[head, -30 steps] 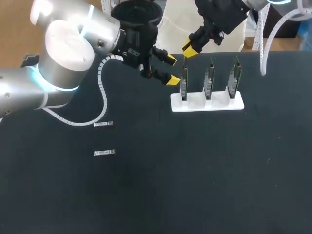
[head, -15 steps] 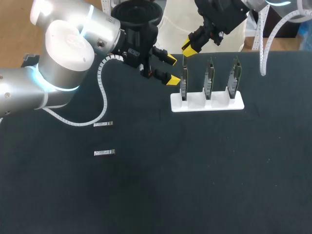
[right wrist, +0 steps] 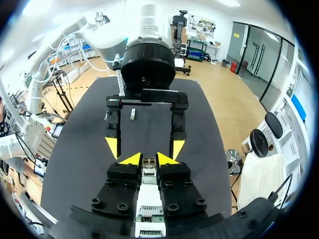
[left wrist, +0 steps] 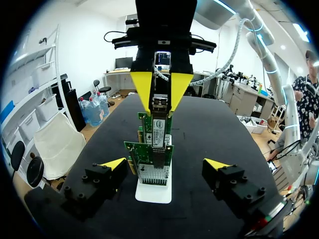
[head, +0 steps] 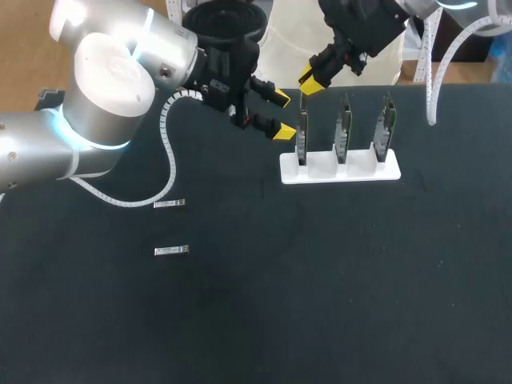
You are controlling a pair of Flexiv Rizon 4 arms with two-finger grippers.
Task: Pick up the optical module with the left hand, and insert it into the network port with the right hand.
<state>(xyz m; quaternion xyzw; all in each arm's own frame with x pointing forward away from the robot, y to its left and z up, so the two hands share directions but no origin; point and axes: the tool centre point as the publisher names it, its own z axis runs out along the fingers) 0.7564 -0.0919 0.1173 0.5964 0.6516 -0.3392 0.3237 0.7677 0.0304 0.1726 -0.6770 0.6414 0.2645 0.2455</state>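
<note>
**Loose stock.** A loose module [head: 171,251] lies flat on the tabletop [head: 320,280], well behind the left end effector [head: 282,114] on the robot's side. A second loose module [head: 169,205] lies just beyond the first. Neither is touched.

**Left end effector.** The fingers stand wide apart and hold nothing. It hangs above the tabletop, facing down the row of cards, with the first card [head: 302,136] just ahead of its open fingers and touching neither. The pick-up part of the task is judged done.

**Stand.** A white stand [head: 364,173] carries three cards upright in a row. The first card is nearest the left end effector and the other two line up beyond it.

**Right end effector.** The right end effector [right wrist: 148,159] points down over the top edge of the first card. Its fingers are closed to a narrow gap on the module [left wrist: 159,103], one yellow tip on each side. The module is held upright, in line with the card below.

**Port.** The port's mouth is masked by the fingers and the module. I cannot tell whether the module is seated, partly in, or only at the opening.

**Step in hand.** Judged to be the insertion by the right arm.

**Next move.** It calls for a straight push down along the card's edge, keeping the module square to the port. The right end effector should let go only once the module is home. A tilt or sideways drift could jam the module or rock the card in the stand.
</note>
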